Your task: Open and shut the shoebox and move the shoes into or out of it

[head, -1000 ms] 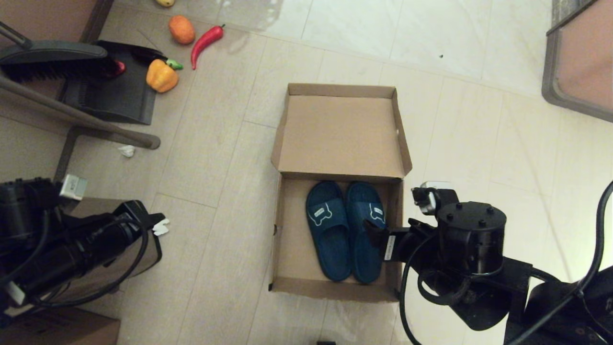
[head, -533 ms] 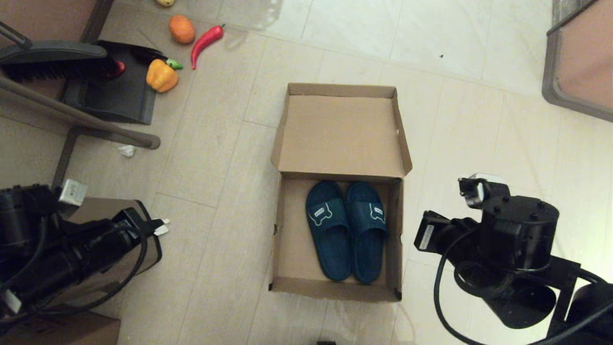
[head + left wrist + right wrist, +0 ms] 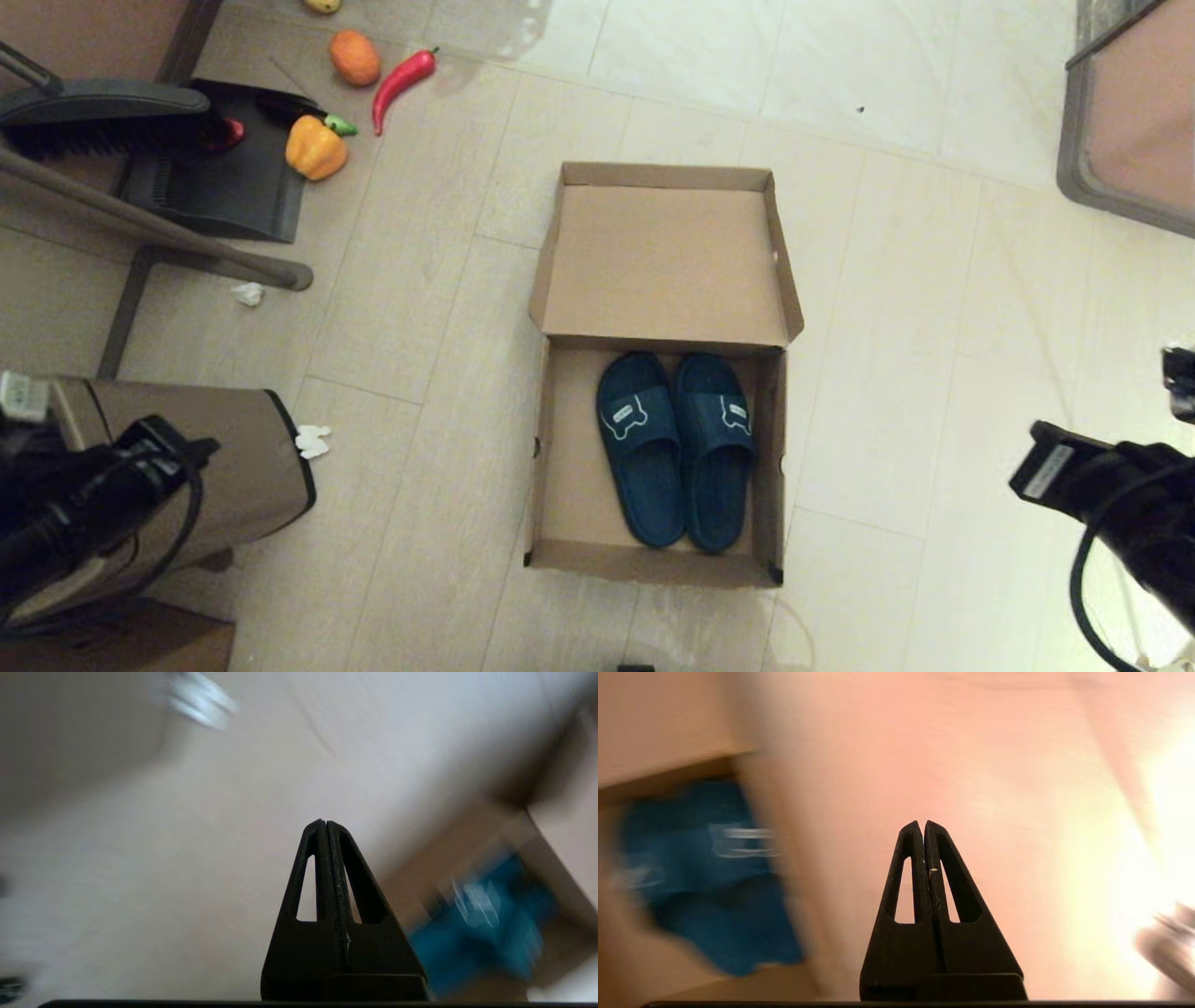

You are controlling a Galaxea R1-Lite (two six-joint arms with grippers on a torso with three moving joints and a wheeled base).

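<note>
Pulled back since a second ago: right gripper (image 3: 923,823), earlier reaching over the box's right wall, now well off to the right, fingers pressed together, holding nothing. Left gripper (image 3: 324,822) also drawn back toward the left edge, fingers together, empty. Between both arms, on the tiled floor (image 3: 429,308): box (image 3: 551,448), lid folded open flat away from the robot. Inside, toward the right wall: shoes (image 3: 674,448), side by side, touching, straps up. Near the left arm: bin (image 3: 233,457).
</note>
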